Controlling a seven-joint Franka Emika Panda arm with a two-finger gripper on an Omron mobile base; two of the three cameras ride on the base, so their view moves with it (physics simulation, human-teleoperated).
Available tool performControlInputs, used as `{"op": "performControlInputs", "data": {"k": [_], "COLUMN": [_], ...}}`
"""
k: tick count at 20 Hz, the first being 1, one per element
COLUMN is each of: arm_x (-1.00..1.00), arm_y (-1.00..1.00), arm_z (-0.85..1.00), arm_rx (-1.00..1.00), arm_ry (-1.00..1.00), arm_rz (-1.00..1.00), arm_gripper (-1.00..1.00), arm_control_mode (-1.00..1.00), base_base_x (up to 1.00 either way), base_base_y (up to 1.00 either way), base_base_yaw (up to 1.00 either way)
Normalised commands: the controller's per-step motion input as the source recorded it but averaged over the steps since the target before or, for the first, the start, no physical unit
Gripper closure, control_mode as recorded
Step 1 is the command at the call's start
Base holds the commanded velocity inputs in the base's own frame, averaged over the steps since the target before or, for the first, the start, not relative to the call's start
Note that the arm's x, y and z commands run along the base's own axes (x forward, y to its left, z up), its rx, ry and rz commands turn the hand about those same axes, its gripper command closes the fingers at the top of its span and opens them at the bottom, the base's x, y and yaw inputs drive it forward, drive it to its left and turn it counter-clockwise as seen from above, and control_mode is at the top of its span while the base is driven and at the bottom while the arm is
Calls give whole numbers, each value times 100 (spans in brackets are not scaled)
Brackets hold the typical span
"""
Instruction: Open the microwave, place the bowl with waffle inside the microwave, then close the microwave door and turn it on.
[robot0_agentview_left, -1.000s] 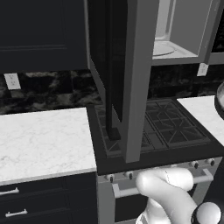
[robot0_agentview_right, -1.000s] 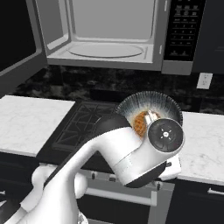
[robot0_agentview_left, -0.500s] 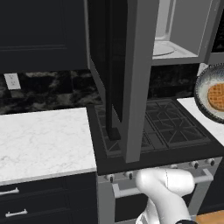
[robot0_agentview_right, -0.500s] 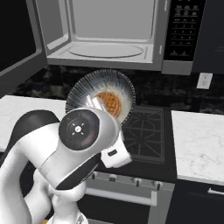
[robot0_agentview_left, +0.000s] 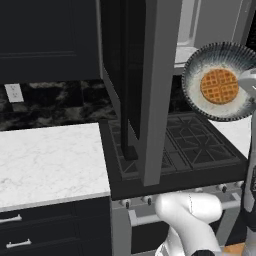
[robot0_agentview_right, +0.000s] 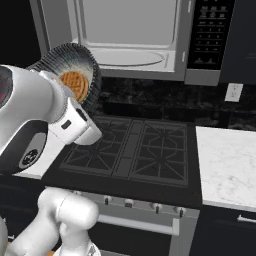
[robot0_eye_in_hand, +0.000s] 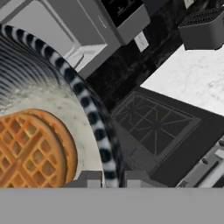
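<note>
Dark cabinets and a black marbled backsplash are filling the upper left of my left base view, with a white marble counter (robot0_agentview_left: 50, 160) below them and a black gas stove (robot0_agentview_right: 135, 150) sitting in the middle of my right base view. I am seeing the grey-framed microwave (robot0_agentview_right: 140, 37) hanging over the stove with its light grey cavity and white turntable exposed. Its dark glass microwave door (robot0_agentview_left: 145, 85) is swinging out toward me, running down the centre of the left base view with the black bar handle on it. I am holding the round dark grey bowl (robot0_agentview_left: 222, 82) tipped up in the air at the upper right of that view, above the stove and in front of the microwave opening. The golden-orange gridded waffle (robot0_agentview_left: 219, 86) is lying against its pale inside. In the hand view my gripper (robot0_eye_in_hand: 111, 178) is pinching the bowl's striped rim between its two dark fingertips (robot0_eye_in_hand: 89, 179).
</note>
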Motion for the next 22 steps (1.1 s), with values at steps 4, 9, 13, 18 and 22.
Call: {"op": "performControlInputs", "data": {"k": [4,9,13,18,22], "arm_x": [62,80,74,58,45], "arm_y": [41,9,0,0,0], "arm_z": [40,8,1,10,3], "arm_rx": [-7,-1,2,9,11], "arm_ry": [0,1,0,0,0], "arm_rz": [0,-1,-9,-14,-9], "arm_gripper": [100,100,100,100,100], "arm_control_mode": [-100,-100,-100,-100,-100], "base_base_x": [0,0,0,0,0], "base_base_y": [0,0,0,0,0], "base_base_yaw": [0,0,0,0,0]}}
